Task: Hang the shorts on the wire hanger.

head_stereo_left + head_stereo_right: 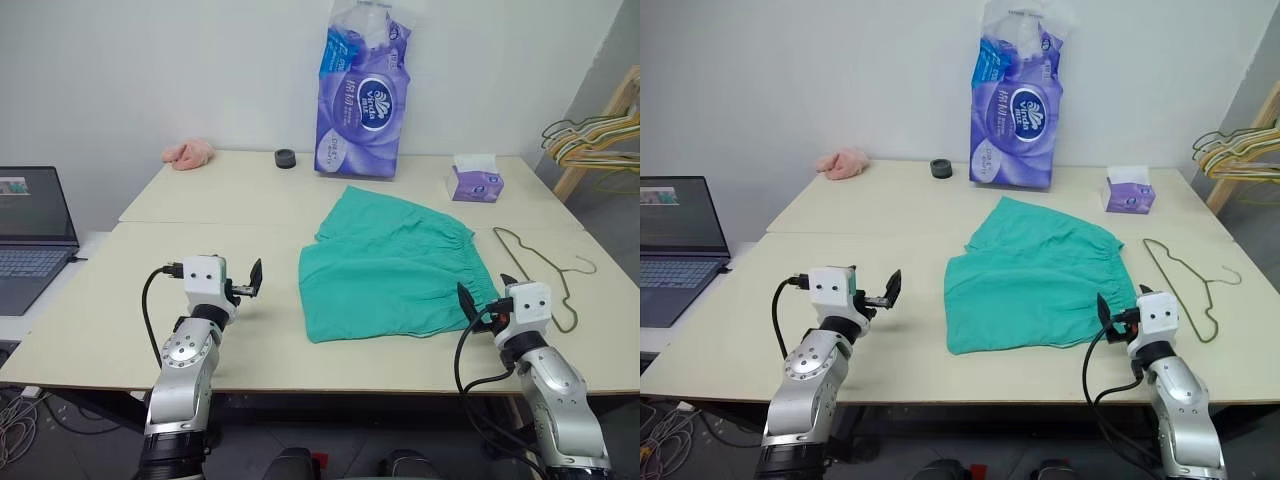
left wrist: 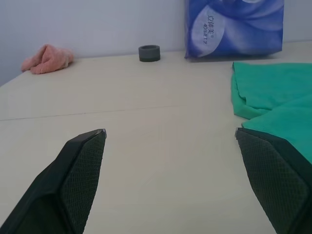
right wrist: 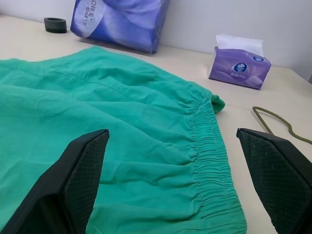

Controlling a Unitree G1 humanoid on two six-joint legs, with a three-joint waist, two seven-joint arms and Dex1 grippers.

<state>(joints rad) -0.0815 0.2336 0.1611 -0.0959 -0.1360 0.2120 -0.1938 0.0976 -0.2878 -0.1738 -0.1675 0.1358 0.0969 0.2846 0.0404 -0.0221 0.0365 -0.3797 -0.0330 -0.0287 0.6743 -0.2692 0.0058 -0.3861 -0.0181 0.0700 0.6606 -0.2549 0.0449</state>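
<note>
A pink cloth (image 1: 189, 154) lies at the far left of the tabletop (image 1: 230, 215). Right of it sits a small dark ring (image 1: 286, 158), and beside that a tall purple tissue pack (image 1: 362, 95) stands against the wall. A purple tissue box (image 1: 475, 180) sits far right. A laptop (image 1: 33, 232) stands open off the left edge. Coloured hangers (image 1: 592, 138) hang on a wooden rack at far right.

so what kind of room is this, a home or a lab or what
Probably a lab or office set up for laundry trials: plain cream tables against a bare wall, an open laptop on a side desk, and a rack of wire hangers by the wall.
</note>
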